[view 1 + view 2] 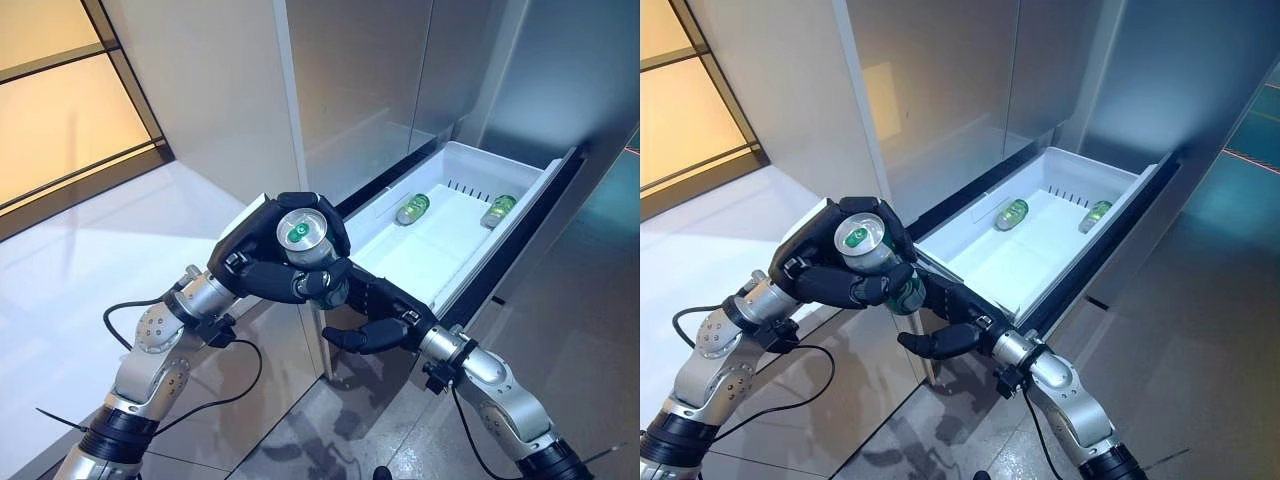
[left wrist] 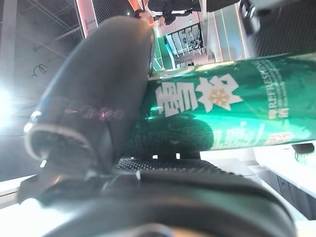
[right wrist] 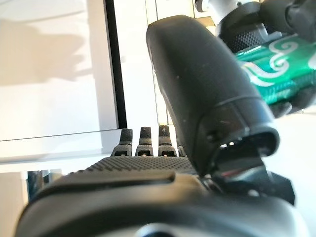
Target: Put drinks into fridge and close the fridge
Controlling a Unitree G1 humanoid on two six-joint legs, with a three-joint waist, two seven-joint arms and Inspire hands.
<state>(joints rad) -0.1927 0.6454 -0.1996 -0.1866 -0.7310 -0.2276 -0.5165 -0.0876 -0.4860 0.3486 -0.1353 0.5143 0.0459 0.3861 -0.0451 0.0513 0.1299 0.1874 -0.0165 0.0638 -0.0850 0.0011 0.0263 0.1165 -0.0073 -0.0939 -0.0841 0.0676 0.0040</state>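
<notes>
My left hand is shut on a green can with a silver top, held upright just off the near left corner of the open white fridge drawer. The can also shows in the left wrist view, with the thumb curled over it. My right hand is open just below and beside the can, fingers relaxed; whether it touches the can I cannot tell. The can's green side shows past the thumb in the right wrist view. Green cans lie on their sides at the drawer's far end.
The pulled-out drawer sticks far into the room at waist height. Closed grey fridge doors rise above it. A pale cabinet panel stands to the left, with an orange-lit window beyond. Glossy floor tiles lie to the right.
</notes>
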